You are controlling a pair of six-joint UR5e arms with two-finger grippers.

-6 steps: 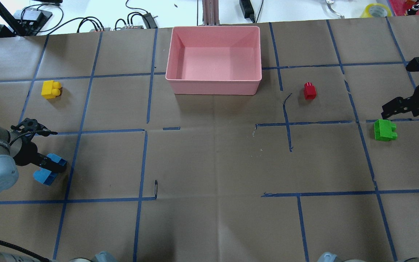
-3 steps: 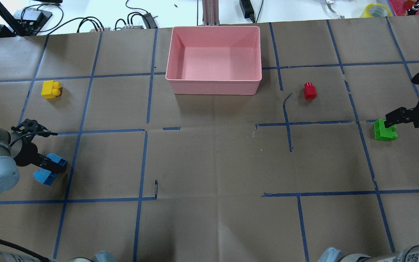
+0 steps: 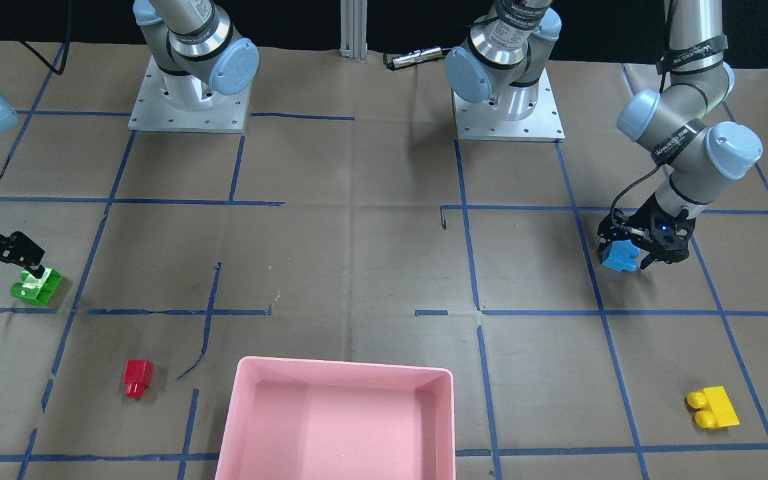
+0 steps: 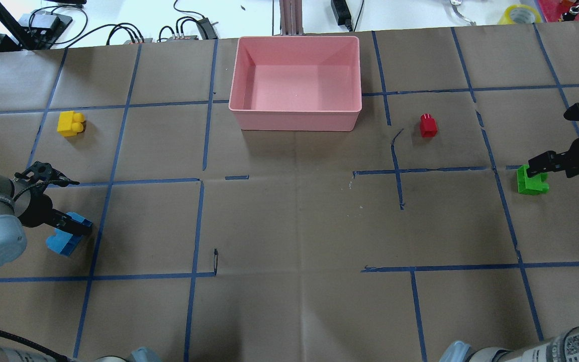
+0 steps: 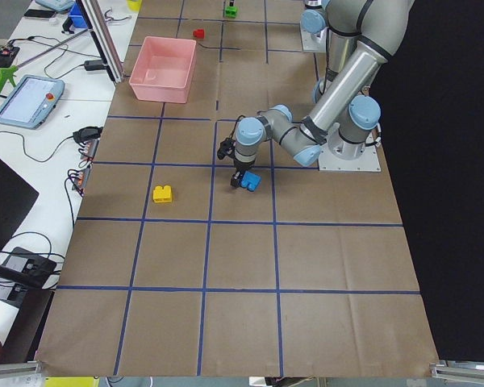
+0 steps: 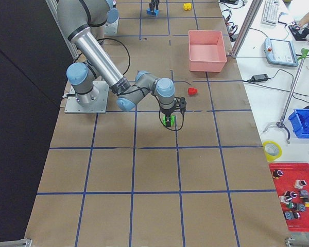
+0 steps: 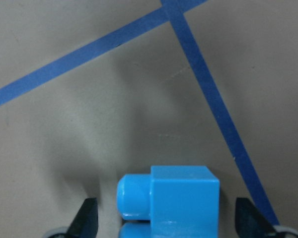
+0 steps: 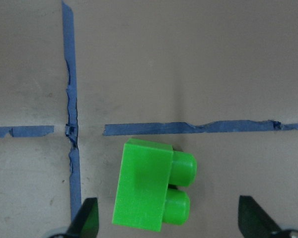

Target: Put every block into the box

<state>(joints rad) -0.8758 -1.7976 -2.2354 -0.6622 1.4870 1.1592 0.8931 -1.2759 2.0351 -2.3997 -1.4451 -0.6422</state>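
Note:
The blue block lies at the near left. My left gripper is open around it, and the left wrist view shows the block between my fingertips with gaps on both sides. The green block lies at the right edge. My right gripper hangs open over it, its fingertips wide apart on either side of the block. The yellow block lies at the far left and the red block to the right of the box. The pink box is empty at the far middle.
The table is covered in brown paper with a grid of blue tape. Cables and power supplies lie beyond the far edge behind the box. The two arm bases stand at the robot's side of the table.
My right gripper has swung in toward the green block and now sits over it. My left gripper has hardly moved over the blue block. The blocks have not moved.

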